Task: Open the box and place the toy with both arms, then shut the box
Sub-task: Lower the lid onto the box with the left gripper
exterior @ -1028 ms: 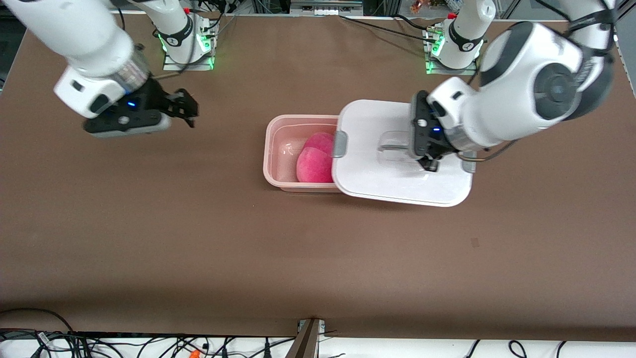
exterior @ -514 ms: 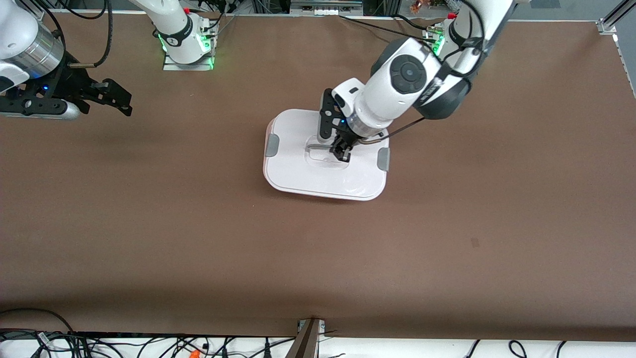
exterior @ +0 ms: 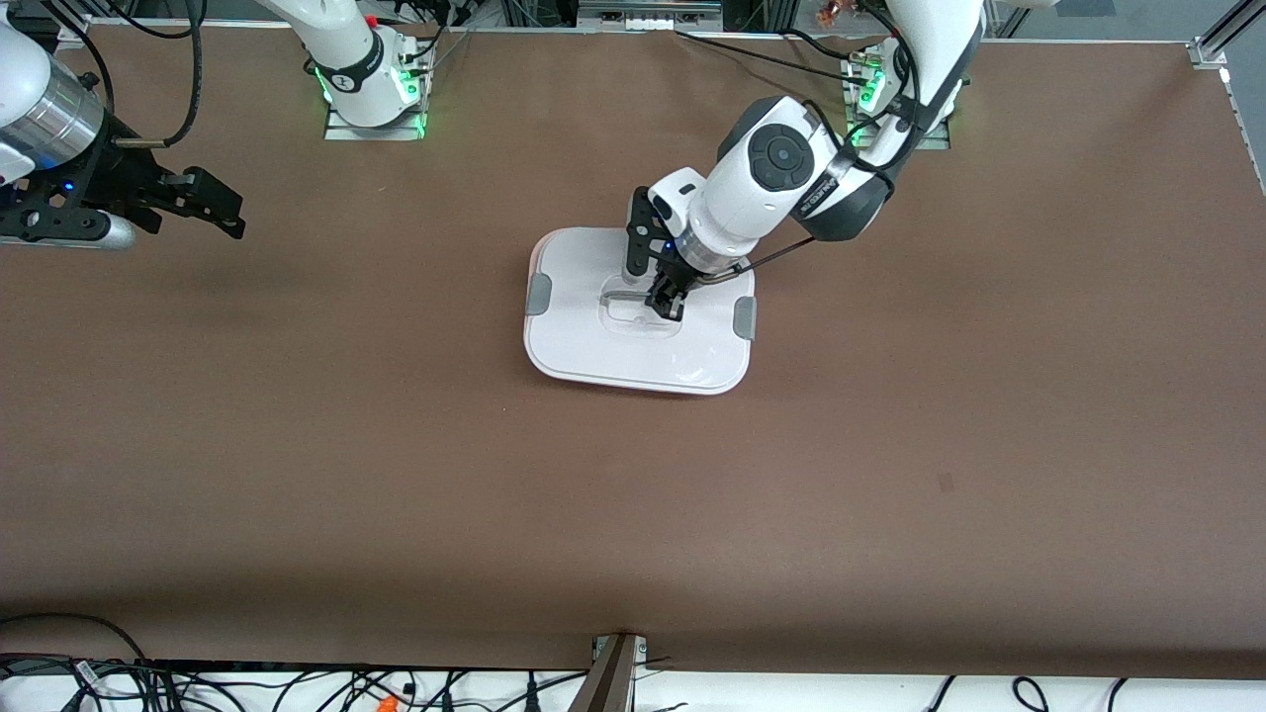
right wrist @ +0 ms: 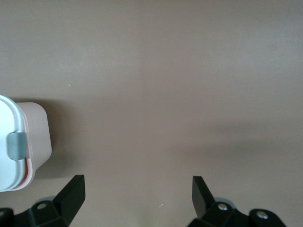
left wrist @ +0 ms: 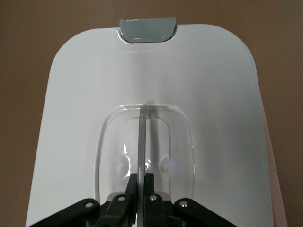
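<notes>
The left gripper (exterior: 661,300) has its fingers pinched on the lid's handle (left wrist: 142,137), seating the lid (exterior: 593,346) squarely over the box (right wrist: 35,137) mid-bench, toy hidden, while the right gripper (exterior: 213,203) waits wide-fingered over the bench's (exterior: 396,475) right-arm end.

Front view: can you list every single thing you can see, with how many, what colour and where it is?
box: one, white lid over a pale pink base, lid on, mid-table.
grey clips: two, grey, one at each short end of the lid.
handle: one, grey and thin, in the lid's sunken centre.
toy: none showing.
table: one, brown cover, under everything.
cables: many, mostly black, along the table edge nearest the front camera.
left tool: one, black, shut on the handle.
right tool: one, black, open, up over the right arm's end of the table, waiting.
</notes>
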`<state>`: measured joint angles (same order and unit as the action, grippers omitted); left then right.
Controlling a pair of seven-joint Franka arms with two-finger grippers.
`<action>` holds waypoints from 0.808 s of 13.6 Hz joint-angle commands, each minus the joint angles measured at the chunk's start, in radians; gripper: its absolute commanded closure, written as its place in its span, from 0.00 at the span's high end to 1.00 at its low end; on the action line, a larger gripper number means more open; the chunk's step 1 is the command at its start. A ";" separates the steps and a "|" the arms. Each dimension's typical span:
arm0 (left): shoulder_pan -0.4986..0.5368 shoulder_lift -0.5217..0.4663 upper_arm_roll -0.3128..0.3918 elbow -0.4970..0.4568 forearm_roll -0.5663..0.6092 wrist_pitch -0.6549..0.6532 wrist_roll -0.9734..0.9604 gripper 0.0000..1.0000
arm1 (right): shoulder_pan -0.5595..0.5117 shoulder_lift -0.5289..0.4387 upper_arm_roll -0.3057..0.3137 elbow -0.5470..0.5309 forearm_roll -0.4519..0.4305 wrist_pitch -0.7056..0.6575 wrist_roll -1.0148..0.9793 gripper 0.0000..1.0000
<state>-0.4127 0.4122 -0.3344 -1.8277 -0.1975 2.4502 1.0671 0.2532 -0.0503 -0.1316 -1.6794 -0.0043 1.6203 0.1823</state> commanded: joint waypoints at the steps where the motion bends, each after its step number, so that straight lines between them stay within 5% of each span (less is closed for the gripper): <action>1: -0.026 -0.016 0.011 -0.021 -0.011 0.030 0.010 0.00 | -0.008 0.024 -0.011 0.059 0.003 -0.008 -0.023 1.00; 11: -0.034 -0.036 0.008 -0.074 0.027 0.026 0.011 0.00 | 0.014 0.027 -0.009 0.076 0.010 -0.017 -0.003 1.00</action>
<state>-0.4326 0.3999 -0.3305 -1.8526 -0.1818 2.4597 1.0670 0.2646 -0.0299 -0.1354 -1.6306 -0.0038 1.6226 0.1795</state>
